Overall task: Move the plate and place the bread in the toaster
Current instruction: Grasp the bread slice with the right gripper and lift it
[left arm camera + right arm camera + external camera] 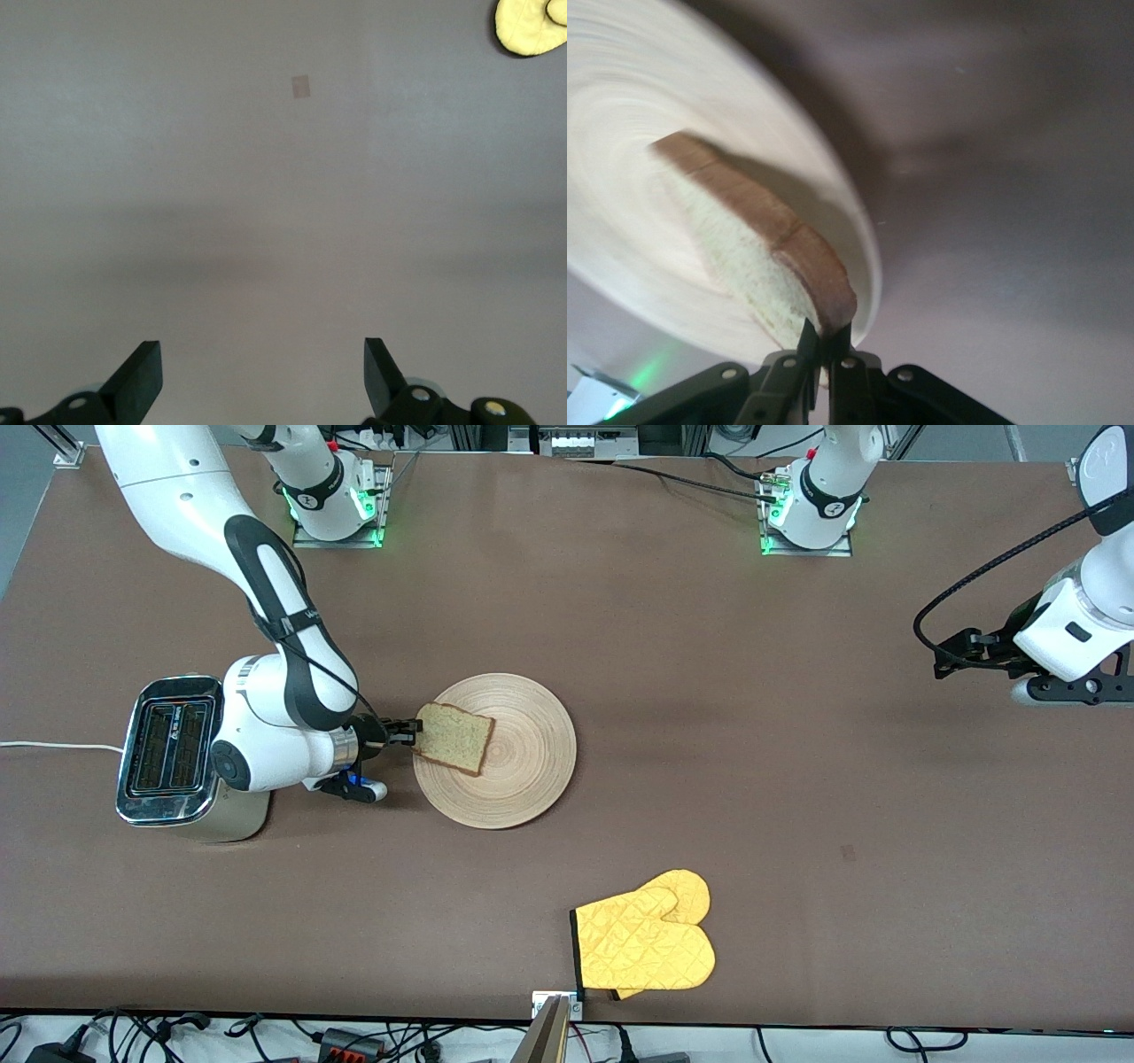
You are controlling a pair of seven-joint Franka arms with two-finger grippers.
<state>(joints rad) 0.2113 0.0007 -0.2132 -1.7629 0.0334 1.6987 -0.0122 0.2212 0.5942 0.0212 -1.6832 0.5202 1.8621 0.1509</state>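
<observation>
The round light-wood plate (pixel 509 766) lies near the middle of the table. The bread (pixel 454 737) is a pale slice with a brown crust, tilted over the plate's edge that faces the toaster. My right gripper (pixel 415 735) is shut on the bread's corner; in the right wrist view both fingers pinch the crust (pixel 824 301) above the plate (pixel 620 115). The chrome two-slot toaster (pixel 170 748) stands at the right arm's end of the table, beside the right wrist. My left gripper (pixel 263 372) is open over bare table at the left arm's end.
A yellow quilted oven mitt (pixel 645 944) lies near the table's front edge, nearer the camera than the plate. The toaster's white cord (pixel 53 746) runs off toward the table's edge. The left wrist view shows a corner of the mitt (pixel 532 27).
</observation>
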